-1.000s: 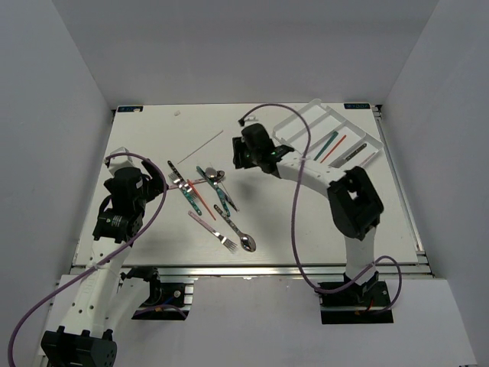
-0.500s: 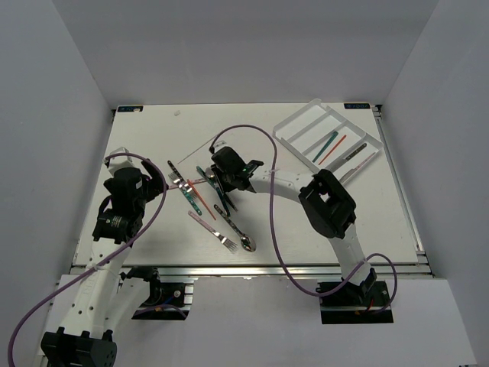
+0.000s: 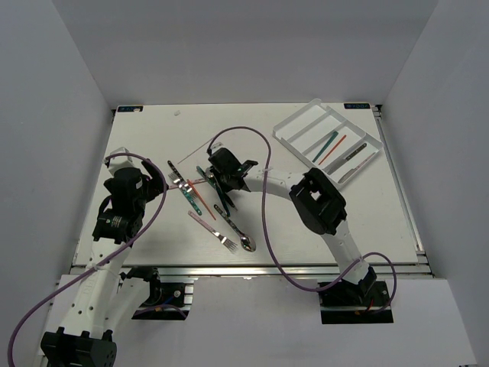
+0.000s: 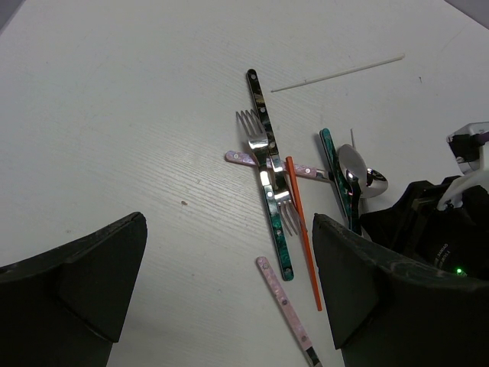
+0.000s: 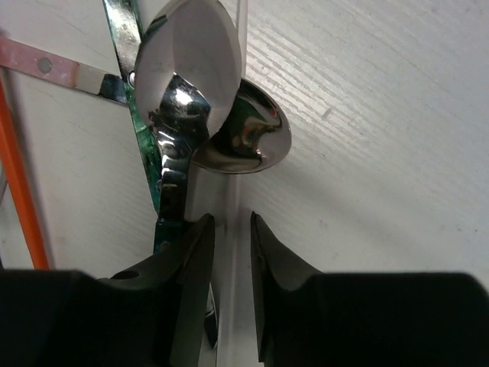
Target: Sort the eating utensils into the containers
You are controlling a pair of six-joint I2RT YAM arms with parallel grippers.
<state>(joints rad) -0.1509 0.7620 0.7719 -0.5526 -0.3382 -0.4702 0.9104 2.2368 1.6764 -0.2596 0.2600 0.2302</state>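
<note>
Nearest the bases, a pink-handled fork (image 3: pixel 216 231) and a spoon (image 3: pixel 246 243) lie loose on the tabletop (image 3: pixel 153 130). The left arm is folded up on its own side. The left claw (image 4: pixel 229 225) is spread wide and hangs above the tabletop, touching nothing, pointed at the pile of utensils (image 3: pixel 200 187) just ahead.

The right arm reaches from its base way over to the left, forearm low, with the right claw (image 5: pixel 231 220) nose-down on the right side of that pile. Its fingers (image 5: pixel 197 260) are almost together, straddling a pale thin strip (image 5: pixel 229 306) that runs under two overlapping spoon bowls (image 5: pixel 191 69). I honestly can't tell if it's squeezing the strip, or whether that's a stick or a handle. An orange stick (image 5: pixel 19 176) sits off to the side.

At the far right is the tray (image 3: pixel 296 115), with a few utensils lying in its long compartments, well apart from the pile.
</note>
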